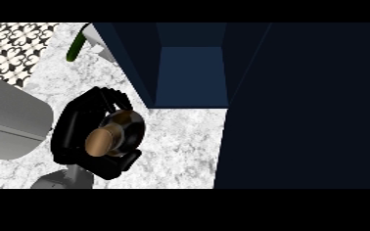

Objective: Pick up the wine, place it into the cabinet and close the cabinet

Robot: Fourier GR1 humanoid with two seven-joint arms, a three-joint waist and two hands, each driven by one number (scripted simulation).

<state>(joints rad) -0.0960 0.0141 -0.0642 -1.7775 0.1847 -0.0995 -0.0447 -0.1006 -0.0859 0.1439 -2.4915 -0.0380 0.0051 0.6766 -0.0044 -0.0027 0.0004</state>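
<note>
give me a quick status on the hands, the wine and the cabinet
Left hand curled round the wine, bottle upright over the counter. Right hand not in view. Cabinet open ahead, door swung out at right.

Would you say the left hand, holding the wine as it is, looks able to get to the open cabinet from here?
Probably yes. The left hand is curled round the wine just in front of the cabinet, whose door stands open at the right. Only bare counter shows between them, though the cabinet's depth is hard to judge.

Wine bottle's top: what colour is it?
Golden-brown, seen in the head view on the wine bottle held by the left hand.
</note>
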